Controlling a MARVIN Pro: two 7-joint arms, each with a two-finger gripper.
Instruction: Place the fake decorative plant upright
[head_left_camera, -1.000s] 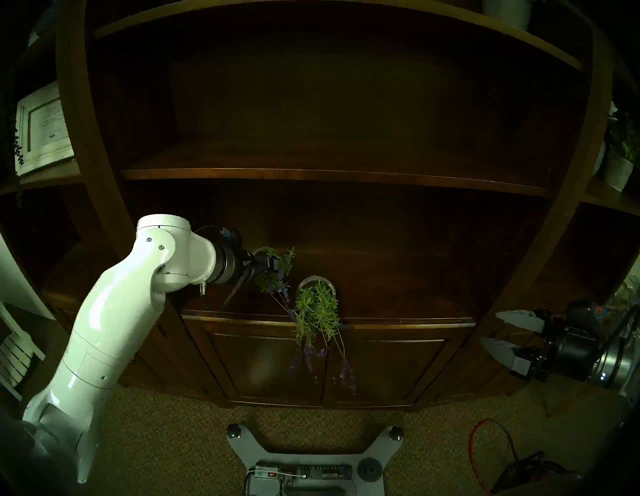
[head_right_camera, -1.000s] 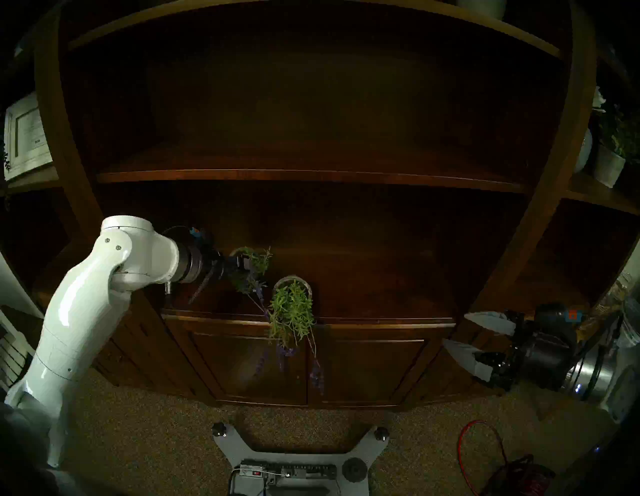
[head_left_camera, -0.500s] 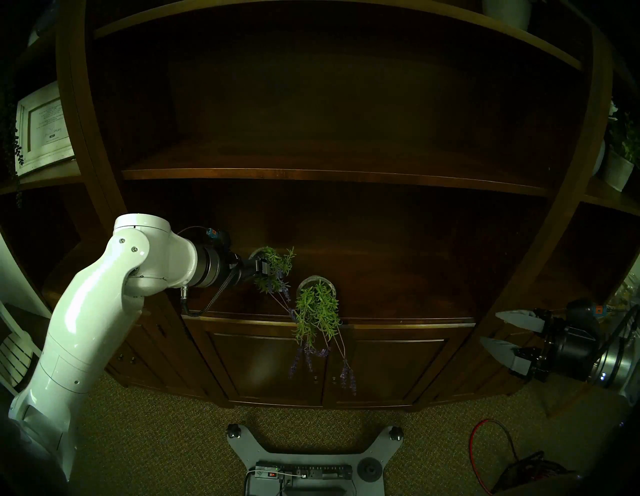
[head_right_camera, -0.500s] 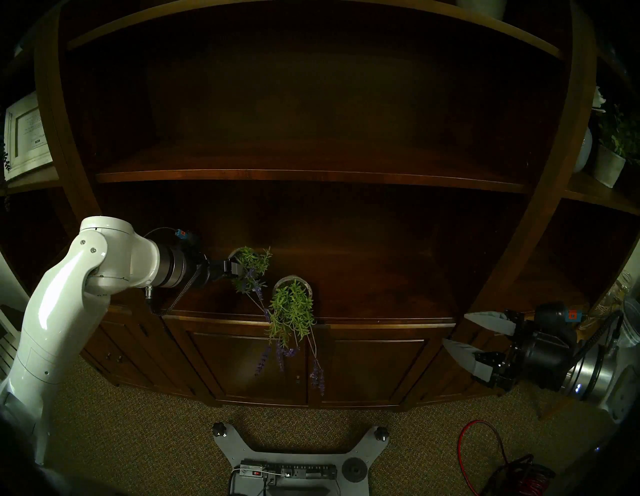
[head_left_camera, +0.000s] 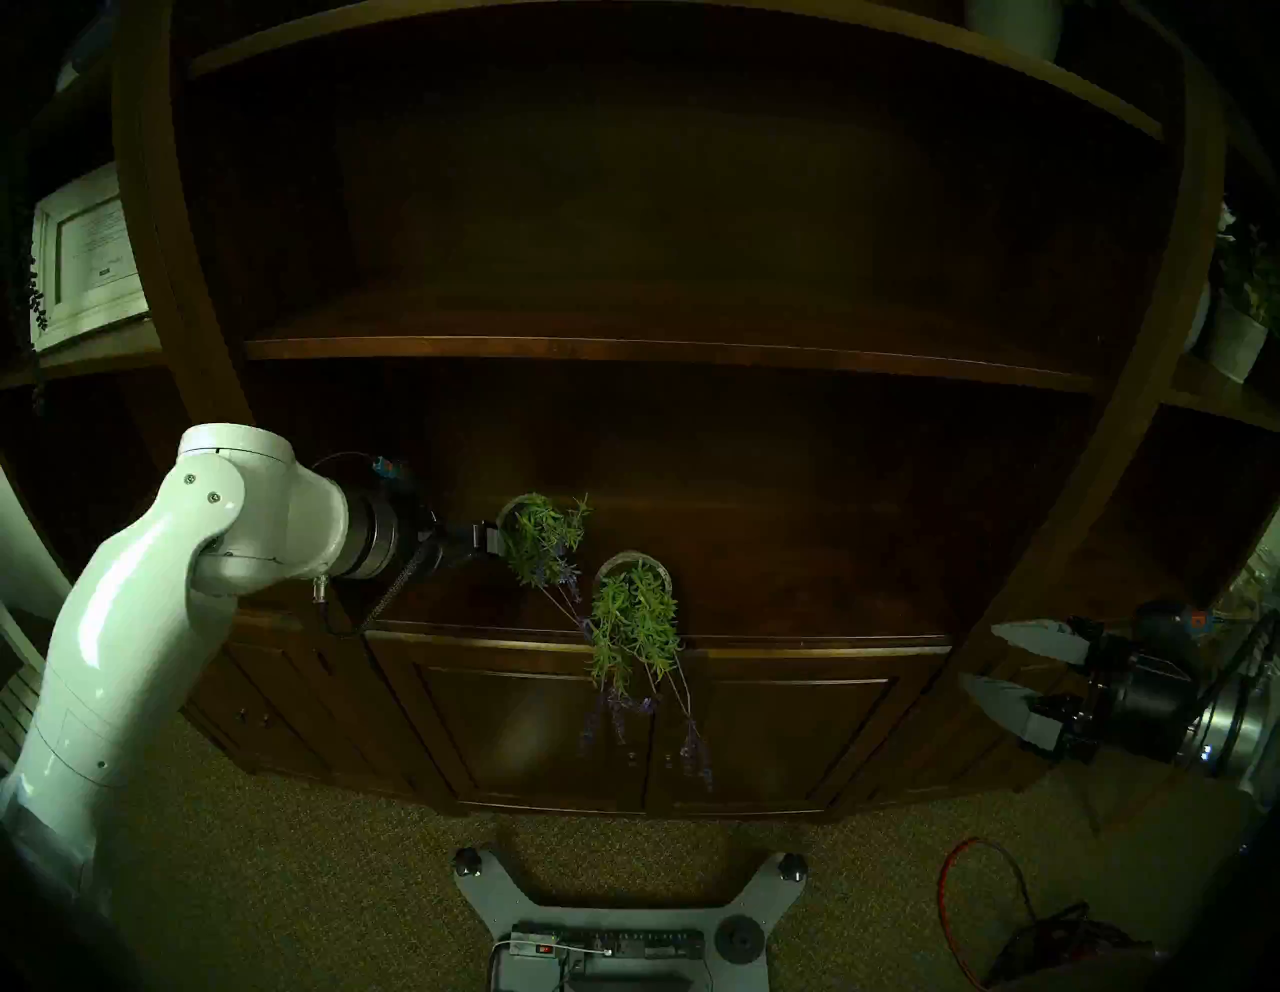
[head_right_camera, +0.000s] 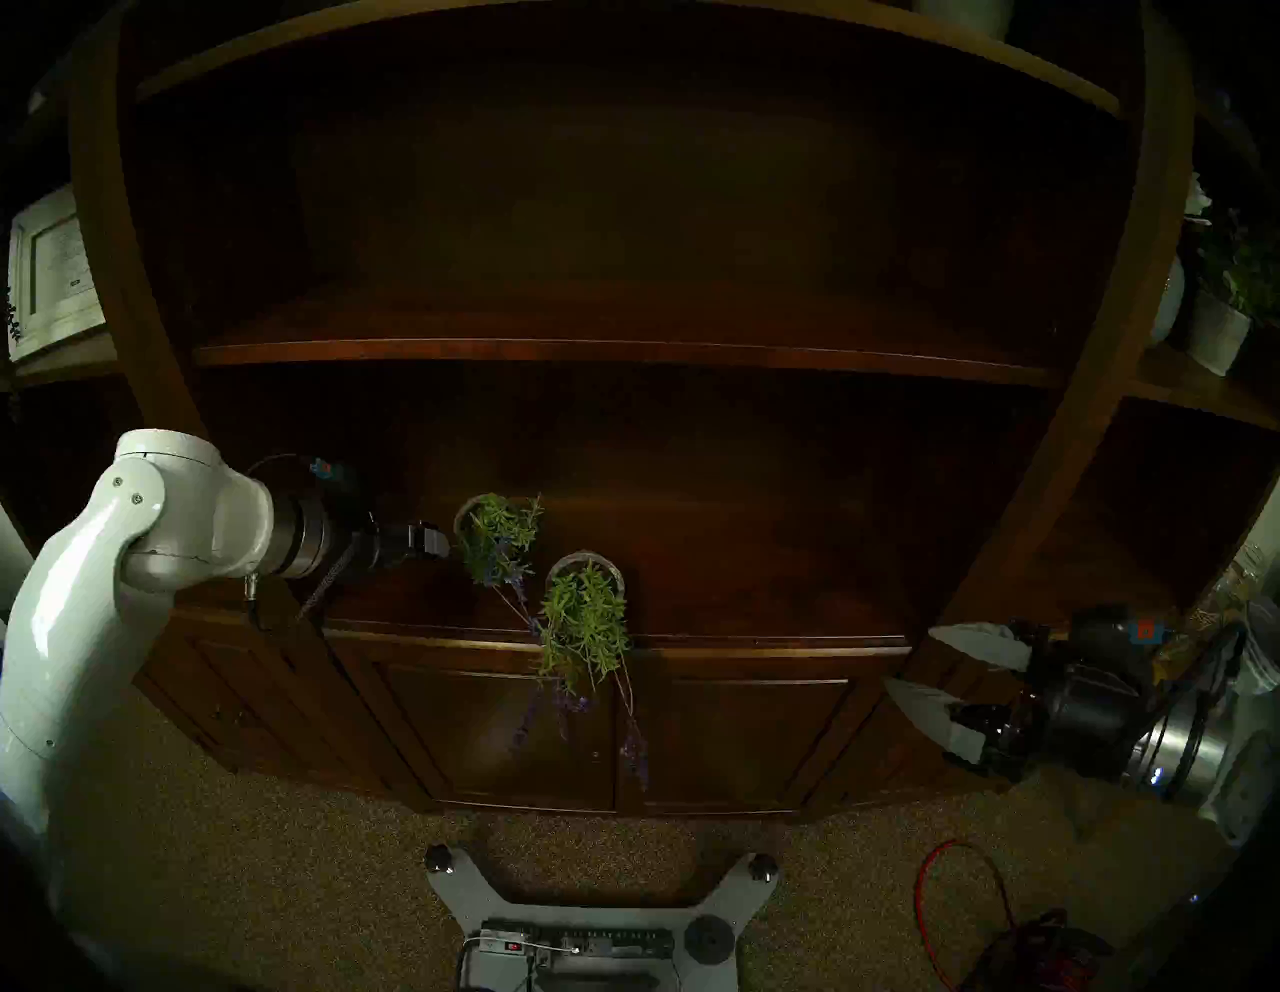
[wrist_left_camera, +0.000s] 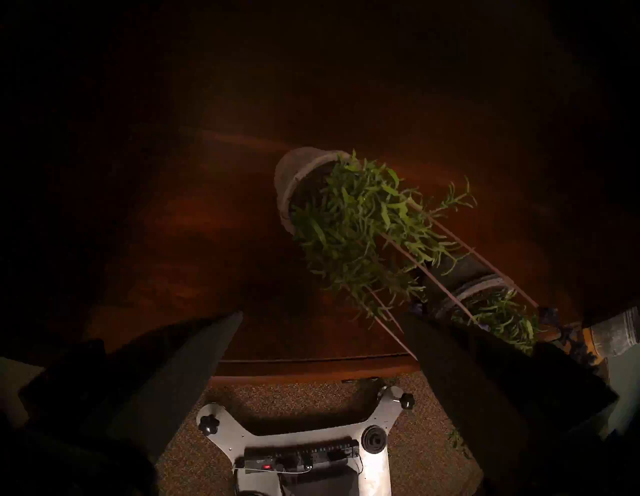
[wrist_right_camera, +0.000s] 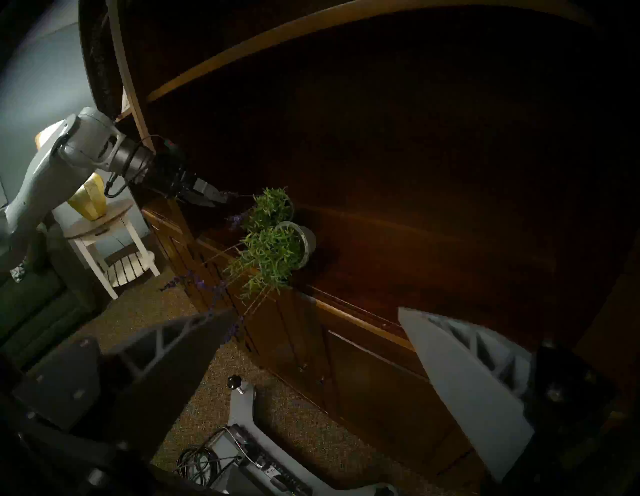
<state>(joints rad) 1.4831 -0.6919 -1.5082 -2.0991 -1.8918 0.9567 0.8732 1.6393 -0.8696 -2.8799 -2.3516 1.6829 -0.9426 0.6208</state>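
1. A framed certificate (head_left_camera: 86, 256) stands on a side shelf.
2. A white potted plant (head_left_camera: 1240, 325) sits on the opposite side shelf.
3. A red cable (head_left_camera: 970, 893) loops on the carpet (head_left_camera: 312, 887).
4. A yellow vase (wrist_right_camera: 90, 197) tops a small white stand (wrist_right_camera: 104, 235).

Glossy white left arm (head_left_camera: 138, 623), black wrist, braided cable.
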